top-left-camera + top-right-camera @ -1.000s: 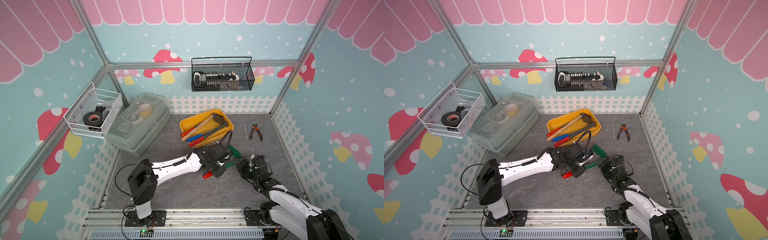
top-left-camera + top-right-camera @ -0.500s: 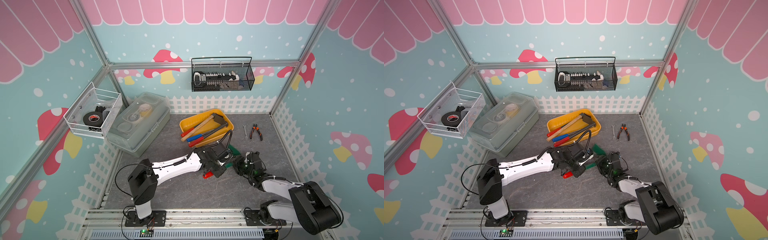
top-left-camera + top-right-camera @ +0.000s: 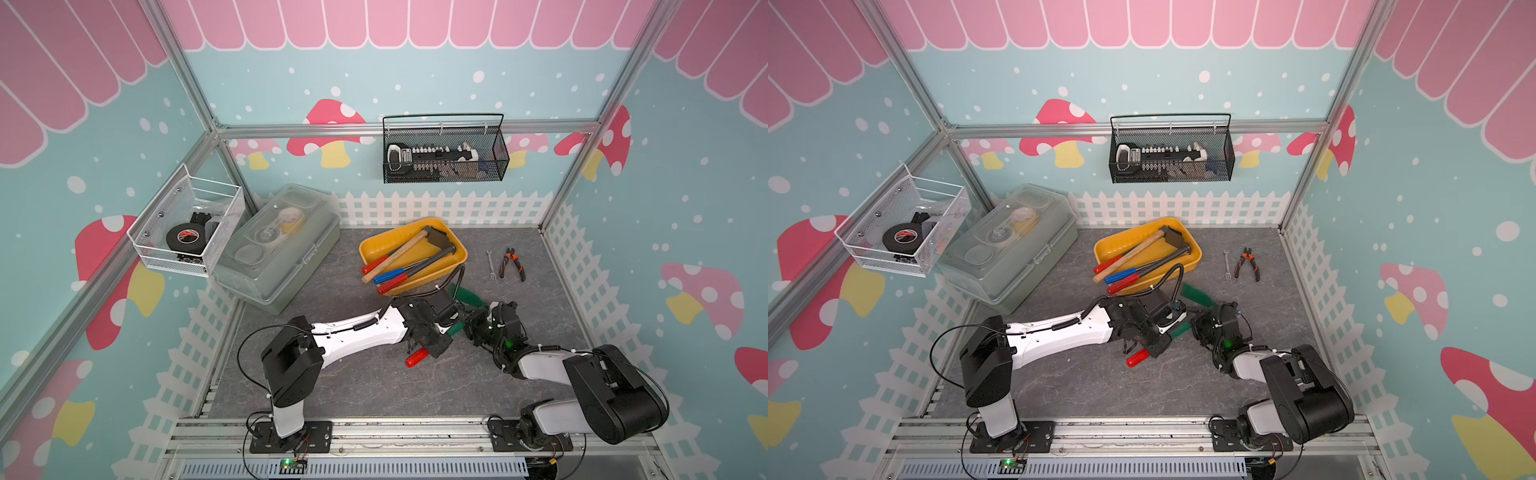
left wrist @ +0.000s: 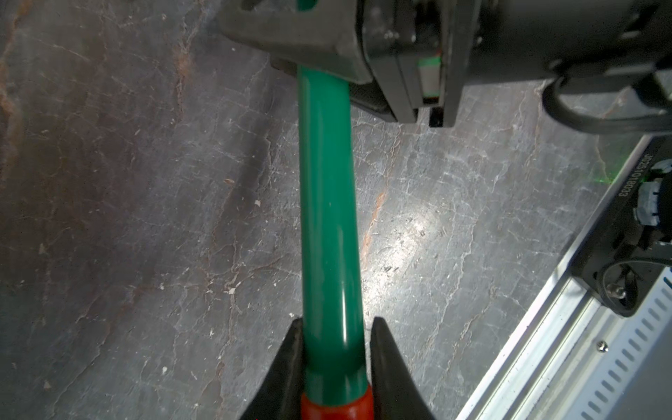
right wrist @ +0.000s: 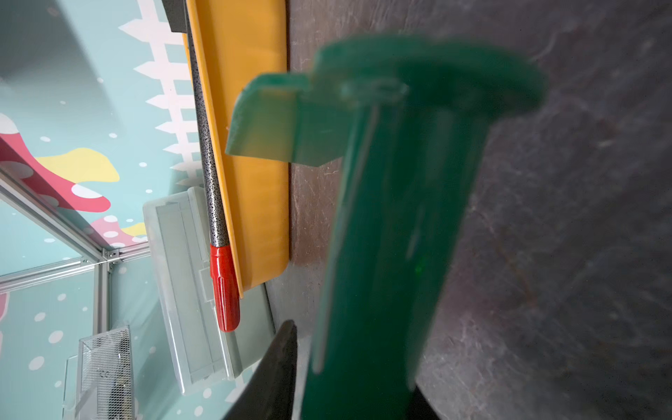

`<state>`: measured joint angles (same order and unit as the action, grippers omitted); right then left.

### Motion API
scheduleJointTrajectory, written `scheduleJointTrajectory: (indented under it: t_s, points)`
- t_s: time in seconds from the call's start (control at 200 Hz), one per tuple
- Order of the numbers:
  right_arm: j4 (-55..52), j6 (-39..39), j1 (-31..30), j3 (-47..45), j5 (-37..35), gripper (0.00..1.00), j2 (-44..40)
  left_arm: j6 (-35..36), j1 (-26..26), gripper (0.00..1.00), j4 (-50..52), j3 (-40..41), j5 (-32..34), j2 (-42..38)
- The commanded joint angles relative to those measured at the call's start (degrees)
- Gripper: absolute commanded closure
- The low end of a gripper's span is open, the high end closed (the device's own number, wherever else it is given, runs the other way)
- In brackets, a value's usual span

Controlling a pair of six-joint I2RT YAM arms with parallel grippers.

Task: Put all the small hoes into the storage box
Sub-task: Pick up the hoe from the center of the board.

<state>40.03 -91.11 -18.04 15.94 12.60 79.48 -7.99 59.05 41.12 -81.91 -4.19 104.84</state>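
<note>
The small hoe has a green blade (image 3: 467, 296) (image 3: 1196, 294), a green shaft (image 4: 327, 200) and a red grip end (image 3: 417, 357). It hangs just above the grey floor, in front of the yellow storage box (image 3: 365, 253) (image 3: 1100, 253) (image 5: 254, 145). My left gripper (image 3: 432, 345) (image 3: 1152, 345) (image 4: 334, 322) is shut on the shaft where it meets the red grip. My right gripper (image 3: 469, 322) (image 3: 1196, 326) (image 5: 356, 363) is shut on the shaft near the blade. The blade looks blurred in the right wrist view.
Hammers and screwdrivers lie in the storage box. Pliers (image 3: 512, 264) and a wrench (image 3: 491, 264) lie right of it. A grey lidded box (image 3: 282, 245) stands at the left. A white mesh basket (image 3: 187, 228) and a black wire basket (image 3: 444, 153) hang on the walls.
My right arm has swung left toward the hoe and its jaws have closed round the green shaft. The left gripper has kept its hold and place.
</note>
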Motion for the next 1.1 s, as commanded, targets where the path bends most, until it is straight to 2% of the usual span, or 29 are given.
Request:
scheduleJointTrajectory:
  t_s: [0.0,0.3,0.52,0.695,1.096]
  points:
    - [0.21,1.86,-0.50,0.85,-0.64,0.81,-1.93,0.78,0.56,1.00,-3.57,1.09,-2.75,-0.85]
    - [-5.24,3.52,-0.51,1.11,-1.65,0.94,-6.47,0.58,0.47,1.00,-4.23,3.14,-5.88,-0.69]
    - [-11.36,4.92,-0.59,1.63,-3.43,0.98,-12.31,0.30,0.49,0.70,-4.21,3.54,-7.58,0.59]
    - [-13.87,5.14,-0.59,1.30,-4.16,0.99,-15.20,-0.69,0.54,0.60,-4.60,2.81,-11.21,3.19]
    - [-16.98,5.24,-0.59,0.39,-5.83,1.00,-19.57,-1.68,0.60,0.59,-5.87,2.81,-11.88,5.38]
